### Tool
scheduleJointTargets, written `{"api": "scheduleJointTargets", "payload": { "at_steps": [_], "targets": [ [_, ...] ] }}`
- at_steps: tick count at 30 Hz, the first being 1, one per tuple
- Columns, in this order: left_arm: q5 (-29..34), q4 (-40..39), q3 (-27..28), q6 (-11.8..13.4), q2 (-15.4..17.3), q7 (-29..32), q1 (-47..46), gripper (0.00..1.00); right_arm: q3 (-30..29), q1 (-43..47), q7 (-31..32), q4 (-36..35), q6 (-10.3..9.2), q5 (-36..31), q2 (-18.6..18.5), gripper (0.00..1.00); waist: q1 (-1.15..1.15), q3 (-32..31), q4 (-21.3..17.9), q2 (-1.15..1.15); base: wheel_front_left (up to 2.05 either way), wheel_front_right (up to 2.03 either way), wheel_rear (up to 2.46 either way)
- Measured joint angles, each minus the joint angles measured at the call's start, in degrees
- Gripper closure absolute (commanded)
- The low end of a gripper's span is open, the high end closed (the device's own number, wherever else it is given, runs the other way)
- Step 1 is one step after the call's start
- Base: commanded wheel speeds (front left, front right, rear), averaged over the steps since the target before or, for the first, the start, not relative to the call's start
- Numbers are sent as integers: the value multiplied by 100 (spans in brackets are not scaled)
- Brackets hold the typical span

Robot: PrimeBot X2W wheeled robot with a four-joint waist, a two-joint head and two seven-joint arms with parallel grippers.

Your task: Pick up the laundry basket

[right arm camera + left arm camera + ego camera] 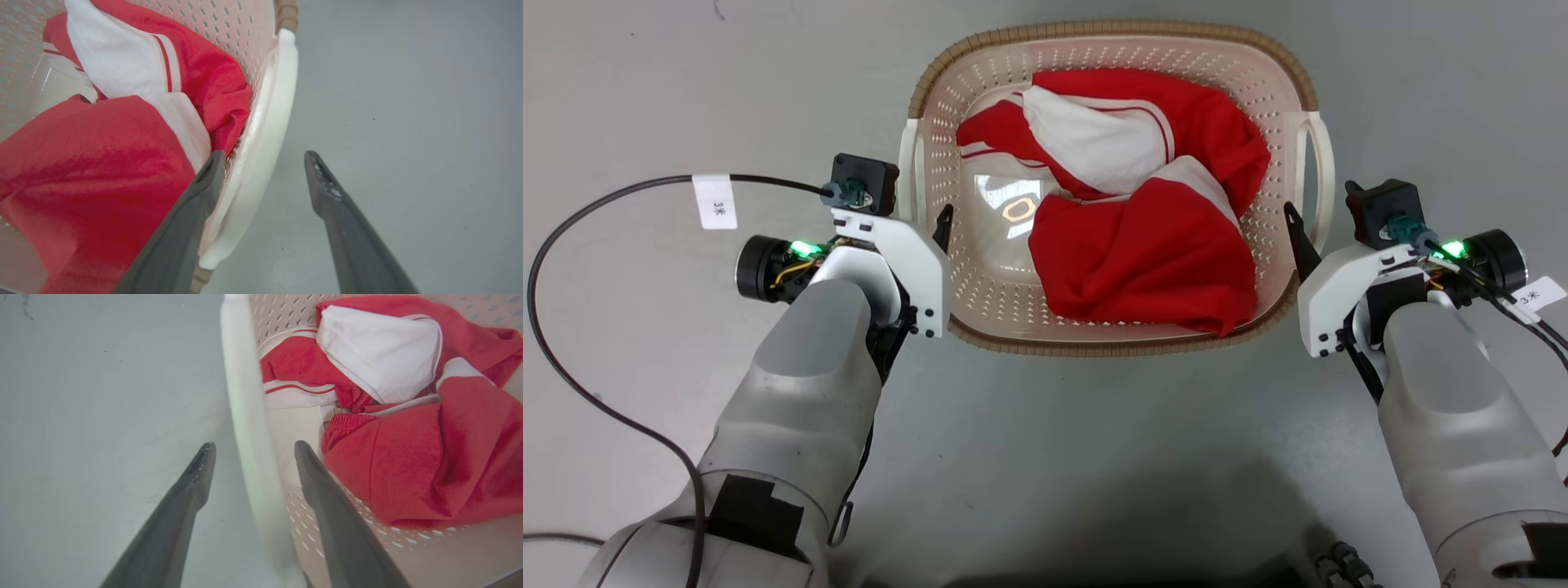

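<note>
Grey floor (1045, 457) carries the whole scene. The laundry basket (1111, 33) sits flat on it straight ahead of the robot, between the two arms, with a white handle turned toward each of them; that looks like the reason for a two-armed approach. A crumpled red and white garment (1143, 245) lies inside, heaped toward the robot's right and the far wall, so I judge the load will sit a little unevenly once lifted. The pale forearms (800, 384) reach forward on either side, roughly mirrored, which should keep the lift level. The left gripper (253, 446) has its jaws apart and straddles the left handle (245, 416), with one finger over the floor outside and the other inside the basket beside the cloth. The right gripper (265, 155) is spread the same way about the right handle (273, 122), its inner finger close against the basket wall near the red fabric. Neither pair is clamped yet, and I cannot tell whether any finger touches the plastic. The step in hand appears to be lining up for the grasp. Next, both jaws need to close on the handles together, taking care that the inner fingers do not pinch cloth. A thin black cable (605, 204) with a small white tag (715, 202) loops clear on the left.
</note>
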Motion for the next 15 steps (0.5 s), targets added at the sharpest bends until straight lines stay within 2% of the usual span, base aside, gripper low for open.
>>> {"api": "scheduleJointTargets", "payload": {
  "at_steps": [6,7,8,9,15],
  "targets": [
    [-16,13,-74,0,-2,67,-82,0,-38,-165,-1,214,0,-12,0,0,0,141,39,0,0,0,0],
    [-16,15,-97,0,-2,68,-83,55,-44,-175,0,242,0,-12,2,11,0,154,45,0,0,0,0],
    [-18,18,-112,0,-2,70,-91,97,-51,-184,0,241,0,-12,2,65,0,166,51,0,0,0,0],
    [-43,19,-132,-1,-5,105,-97,100,-51,-211,0,280,0,-12,0,100,0,174,59,0,0,0,0],
    [-121,27,-215,-9,-60,124,-121,100,-37,-249,-2,404,4,-1,53,100,0,144,71,0,0,0,0]
  ]
}}
